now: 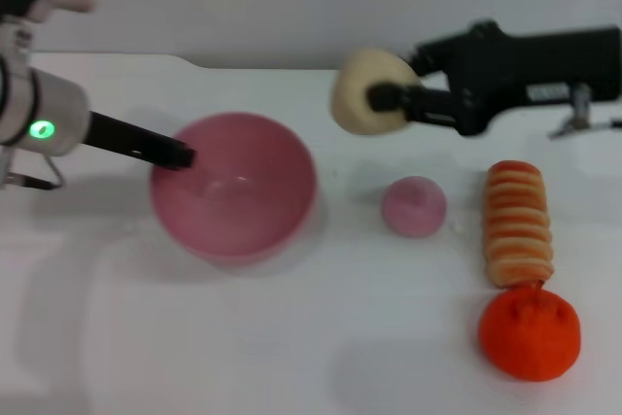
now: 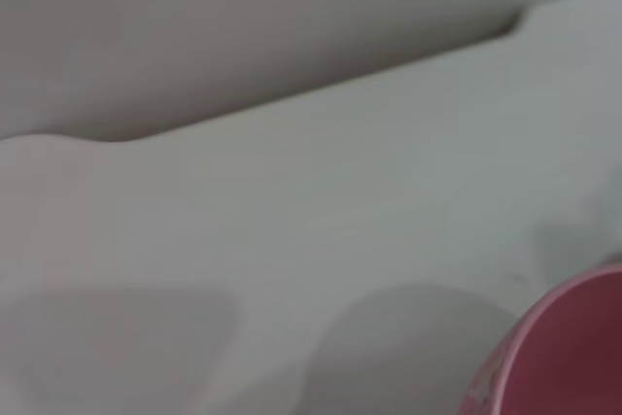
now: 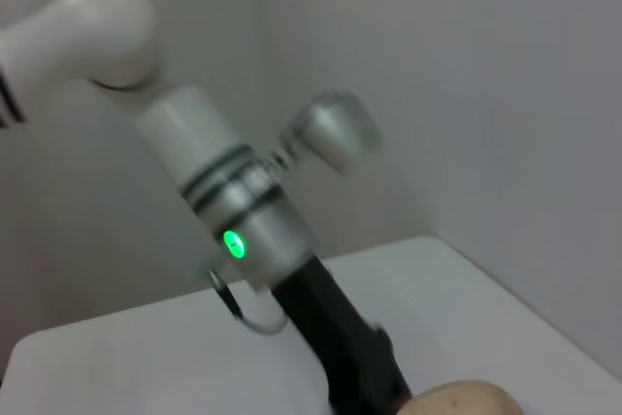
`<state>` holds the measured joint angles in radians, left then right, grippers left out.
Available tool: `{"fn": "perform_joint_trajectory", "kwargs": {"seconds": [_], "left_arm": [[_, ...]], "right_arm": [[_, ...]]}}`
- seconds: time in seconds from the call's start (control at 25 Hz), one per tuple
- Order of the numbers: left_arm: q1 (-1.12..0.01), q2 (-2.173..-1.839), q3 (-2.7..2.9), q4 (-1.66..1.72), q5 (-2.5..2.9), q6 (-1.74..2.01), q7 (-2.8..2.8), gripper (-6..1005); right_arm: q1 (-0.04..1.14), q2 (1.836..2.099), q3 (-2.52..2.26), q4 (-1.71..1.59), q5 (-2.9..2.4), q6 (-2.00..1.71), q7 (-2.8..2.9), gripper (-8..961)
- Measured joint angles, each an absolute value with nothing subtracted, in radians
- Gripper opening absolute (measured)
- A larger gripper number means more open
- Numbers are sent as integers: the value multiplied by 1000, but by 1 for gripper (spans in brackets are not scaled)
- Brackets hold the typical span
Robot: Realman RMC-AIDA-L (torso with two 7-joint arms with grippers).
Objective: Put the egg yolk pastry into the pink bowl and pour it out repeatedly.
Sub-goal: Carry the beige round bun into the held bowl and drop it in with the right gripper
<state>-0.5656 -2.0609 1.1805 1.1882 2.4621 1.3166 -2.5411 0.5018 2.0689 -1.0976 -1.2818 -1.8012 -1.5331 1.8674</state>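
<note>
The pink bowl (image 1: pixel 243 191) is held upright above the white table, left of the middle. My left gripper (image 1: pixel 178 155) reaches in from the left and is shut on the bowl's left rim; a part of that rim (image 2: pixel 573 357) shows in the left wrist view. The pale beige egg yolk pastry (image 1: pixel 364 89) hangs in the air behind and to the right of the bowl, with my right gripper (image 1: pixel 381 97) shut on it. Its top edge (image 3: pixel 457 400) also shows in the right wrist view. I see nothing inside the bowl.
A small pink dome (image 1: pixel 414 205) sits right of the bowl. Further right lie a ridged orange-and-cream roll (image 1: pixel 518 223) and an orange lump (image 1: pixel 530 333). The left arm's wrist with its green light (image 3: pixel 233 242) fills the right wrist view.
</note>
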Motion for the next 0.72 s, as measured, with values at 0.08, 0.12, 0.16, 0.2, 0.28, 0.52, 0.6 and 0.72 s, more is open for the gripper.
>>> {"fn": "perform_joint_trajectory", "kwargs": {"seconds": [0.08,0.12,0.16,0.2,0.28,0.52,0.6,0.72], "left_arm": [[-572,-2063,1235,1188,2431,1312,-2549,0],[-576,-2063,1258,1188,2414,1309,-2551,0],[-580,-2063,1283,1188,2395,1305,-2553,0],[-584,-2063,1301,1189,2382,1302,-2554,0],[-597,-2065,1326,1189,2366,1296,-2555,0],[-615,-2064,1334,1189,2357,1285,-2557,0],[-616,-2062,1329,1188,2357,1279,-2557,0],[-616,-2061,1326,1188,2357,1271,-2555,0]], "right_arm": [[548,2069,-1111,-1278,-1826,-1528,1883,289],[577,2069,-1123,-1261,-1854,-1523,1895,280],[600,2070,-1135,-1244,-1877,-1516,1906,271],[628,2071,-1152,-1222,-1909,-1509,1920,263],[668,2072,-1195,-1180,-1966,-1484,1950,245],[682,2075,-1330,-1173,-2069,-1403,2029,301],[676,2074,-1335,-1185,-2070,-1403,2043,338],[647,2074,-1324,-1230,-2068,-1399,2058,393]]}}
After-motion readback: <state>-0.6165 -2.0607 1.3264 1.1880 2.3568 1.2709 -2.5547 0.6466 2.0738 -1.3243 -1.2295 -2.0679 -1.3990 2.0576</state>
